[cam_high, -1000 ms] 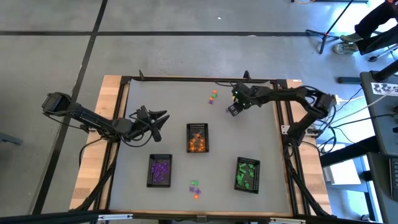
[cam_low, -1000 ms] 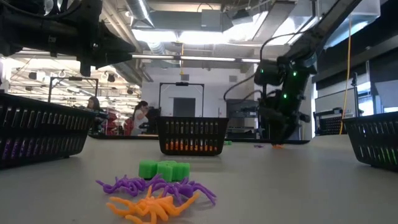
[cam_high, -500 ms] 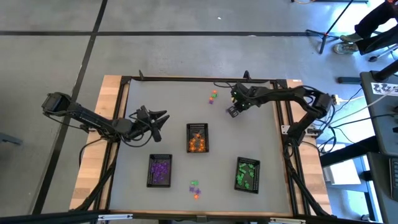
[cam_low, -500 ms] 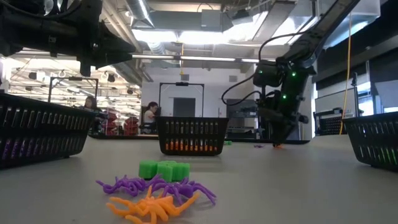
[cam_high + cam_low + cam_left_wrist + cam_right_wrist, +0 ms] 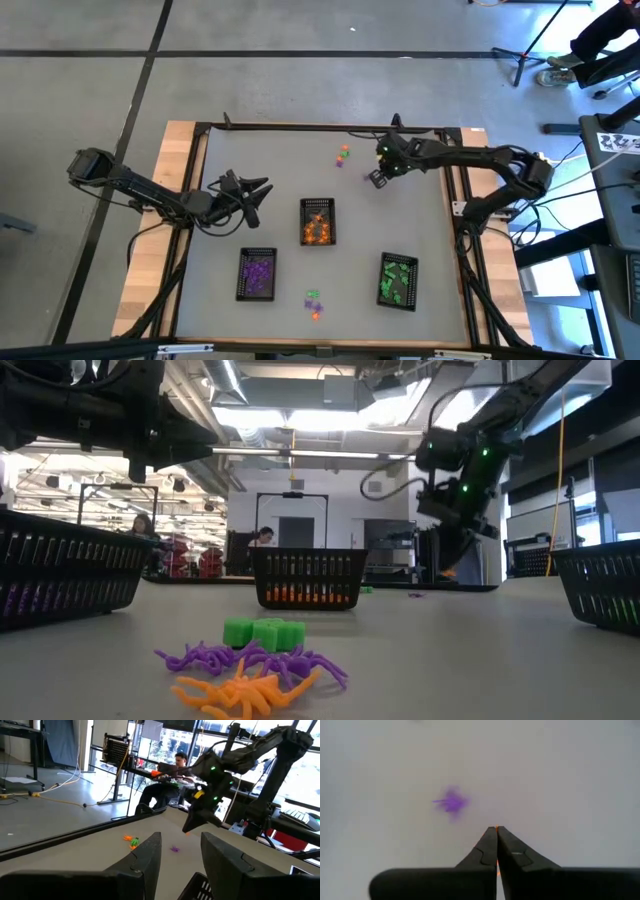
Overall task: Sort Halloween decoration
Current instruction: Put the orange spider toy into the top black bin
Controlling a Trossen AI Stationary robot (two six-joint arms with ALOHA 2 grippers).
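From above, the right gripper (image 5: 378,178) hangs over bare table near the far edge, just beside a small trinket cluster (image 5: 343,154), while the left gripper (image 5: 252,194) waits left of the orange tray (image 5: 318,221), fingers apart. At table height, more trinkets (image 5: 250,665) lie on open tabletop nearby. The right wrist shows fingers pinched on an orange sliver (image 5: 496,863), a purple spider (image 5: 452,802) apart.

Grey concrete floor (image 5: 300,60), bright ceiling lights (image 5: 235,385), dark doorway (image 5: 293,530), large windows (image 5: 165,745)
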